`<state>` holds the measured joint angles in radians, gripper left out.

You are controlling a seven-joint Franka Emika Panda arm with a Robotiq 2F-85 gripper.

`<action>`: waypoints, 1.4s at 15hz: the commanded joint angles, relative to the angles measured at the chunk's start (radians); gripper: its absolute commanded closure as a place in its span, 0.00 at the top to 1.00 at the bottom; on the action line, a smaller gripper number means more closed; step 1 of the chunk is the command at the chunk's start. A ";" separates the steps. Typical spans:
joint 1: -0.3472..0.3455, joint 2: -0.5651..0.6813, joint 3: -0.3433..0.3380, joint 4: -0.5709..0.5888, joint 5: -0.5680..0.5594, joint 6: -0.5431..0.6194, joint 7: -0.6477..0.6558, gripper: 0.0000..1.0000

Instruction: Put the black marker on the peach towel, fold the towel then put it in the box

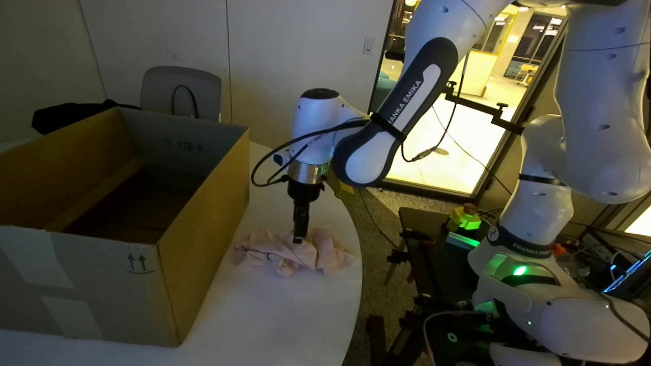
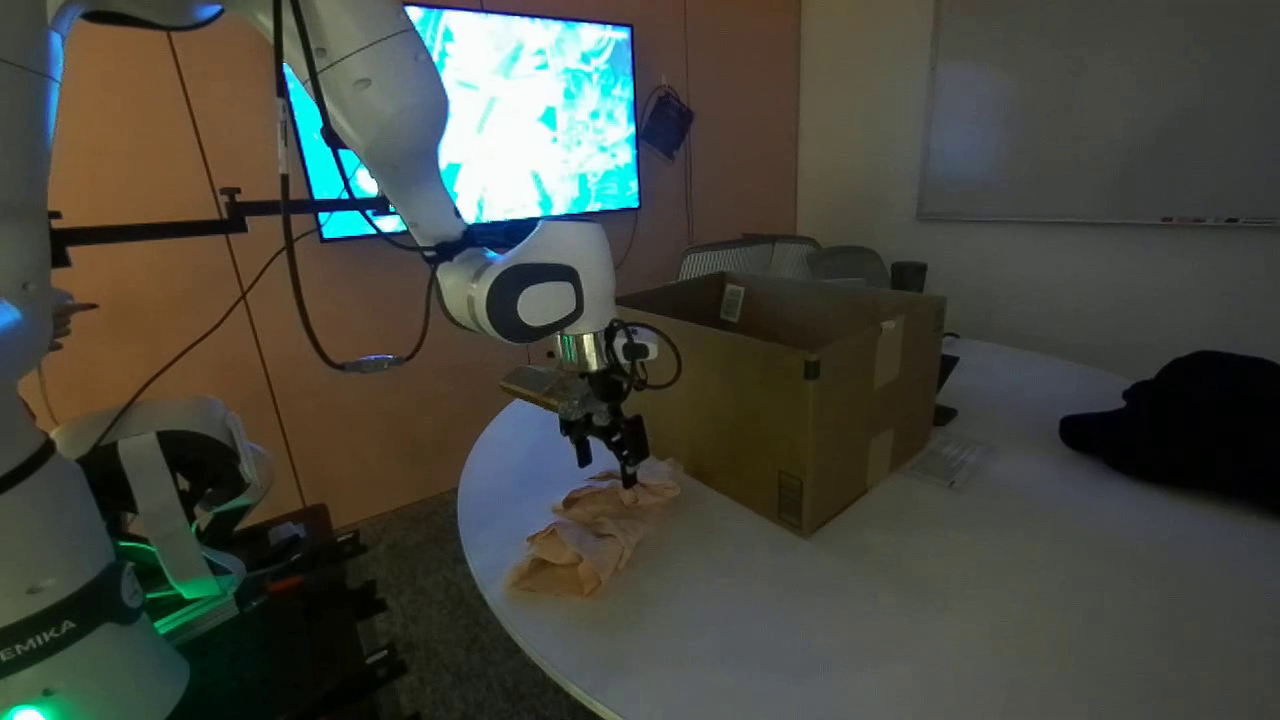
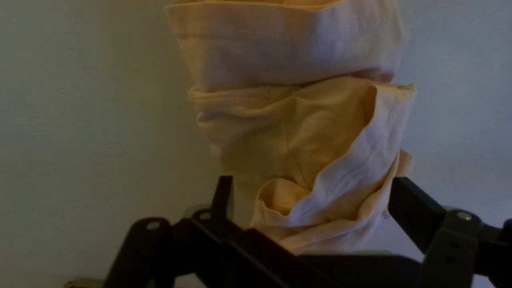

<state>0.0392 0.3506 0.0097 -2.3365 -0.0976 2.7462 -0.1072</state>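
Observation:
The peach towel (image 1: 264, 249) lies rumpled and folded over itself on the white table, beside the box. It also shows in an exterior view (image 2: 580, 545) and in the wrist view (image 3: 288, 56). The black marker is not visible in any view. The brown cardboard box (image 1: 211, 223) stands open at the top, close to the towel; it also shows in an exterior view (image 2: 725, 420). My gripper (image 3: 313, 186) is open, pointing down, with its fingers apart on either side of one end of the towel. It is low at the towel in both exterior views (image 1: 299, 239) (image 2: 607, 468).
The white table (image 1: 264, 320) has a curved edge near the towel. A clear packet (image 2: 948, 460) lies by the box. A black cloth item (image 2: 1180, 430) lies farther along the table. Chairs (image 1: 183, 91) stand behind the box, whose tall wall rises close to the gripper.

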 commanded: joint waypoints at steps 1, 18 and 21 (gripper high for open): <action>0.008 0.051 -0.004 0.055 -0.026 -0.037 0.007 1.00; -0.080 0.293 0.040 0.158 0.038 -0.023 -0.031 1.00; -0.085 0.273 0.046 0.146 0.041 -0.043 -0.025 0.68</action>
<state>-0.0279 0.6136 0.0398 -2.2008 -0.0826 2.7185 -0.1113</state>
